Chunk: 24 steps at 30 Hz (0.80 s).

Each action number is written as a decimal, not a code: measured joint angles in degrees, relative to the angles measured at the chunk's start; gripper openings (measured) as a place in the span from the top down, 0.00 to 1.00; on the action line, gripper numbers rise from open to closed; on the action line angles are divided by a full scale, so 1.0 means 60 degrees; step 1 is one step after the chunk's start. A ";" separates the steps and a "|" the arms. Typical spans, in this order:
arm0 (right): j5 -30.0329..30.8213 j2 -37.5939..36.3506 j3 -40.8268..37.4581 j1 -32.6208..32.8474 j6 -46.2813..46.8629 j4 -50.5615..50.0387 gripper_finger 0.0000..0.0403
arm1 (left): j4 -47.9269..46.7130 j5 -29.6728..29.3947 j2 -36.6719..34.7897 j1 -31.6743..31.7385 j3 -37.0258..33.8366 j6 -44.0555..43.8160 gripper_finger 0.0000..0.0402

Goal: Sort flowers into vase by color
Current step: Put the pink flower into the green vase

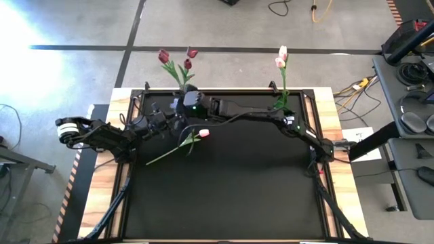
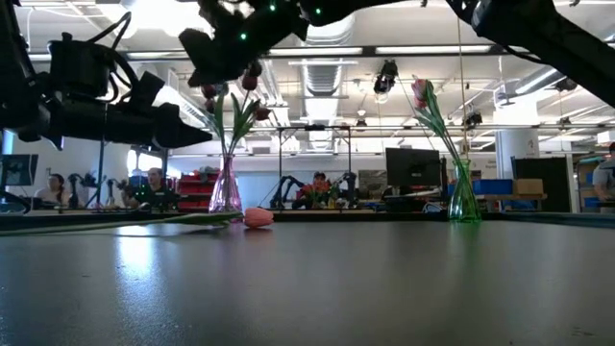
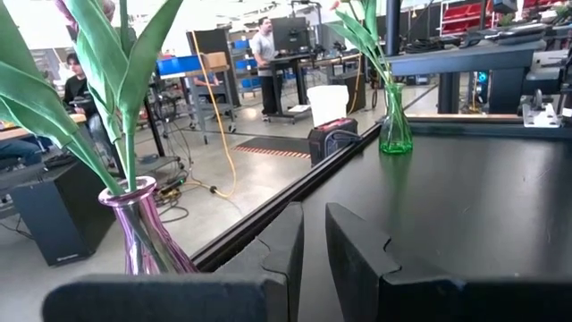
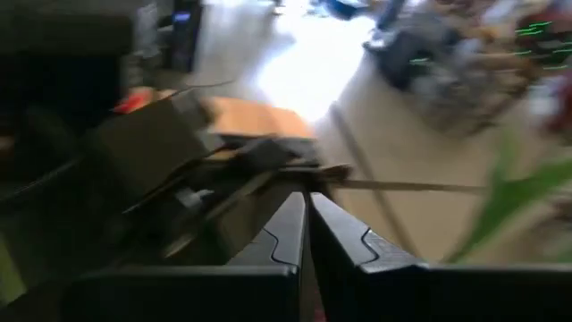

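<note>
- Up at the far edge of the black table [image 1: 224, 196] stand two glass vases; the pink-tinted glass vase [image 2: 226, 192] is the landmark for everything below.
- Inside that pink vase stand three dark maroon-red tulips [image 1: 178, 62] on green stems with long leaves.
- Well apart from the pink vase, along the same far edge, the green-tinted glass vase [image 2: 464, 202] holds two pale pink-white tulips [image 1: 281, 57].
- One more pale pink-white tulip [image 1: 203, 133] lies flat on the table just in front of the pink vase, its head pointing toward the green vase's side and its long green stem [image 1: 166, 154] running back toward the near left.
- Reaching across from the green vase's side, the right gripper [image 1: 175, 108] hovers beside the pink vase, above the table and apart from the lying tulip; in the right wrist view its two dark fingers [image 4: 286, 234] are pressed together on nothing.
- Close beside the pink vase on its other side sits the left gripper [image 1: 166, 120], next to the lying tulip's stem without touching it; in the left wrist view its fingers [image 3: 357, 246] stand slightly spread with only a narrow gap, holding nothing.
</note>
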 joint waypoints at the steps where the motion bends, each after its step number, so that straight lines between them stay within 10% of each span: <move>1: -0.0405 0.0000 -0.0164 -0.0022 0.0165 -0.0001 0.97 | -0.0021 0.0000 0.0000 -0.0001 0.0000 0.0007 0.91; 11: -0.1062 -0.0525 -0.3776 0.0055 0.0972 0.2664 0.98 | -0.0383 0.0033 0.0007 -0.0001 0.0000 0.0119 0.91; 24: -0.1080 -0.4094 -1.0511 0.0001 0.1385 0.6613 0.98 | -0.1904 0.1521 0.0018 -0.0004 0.0817 -0.0266 0.91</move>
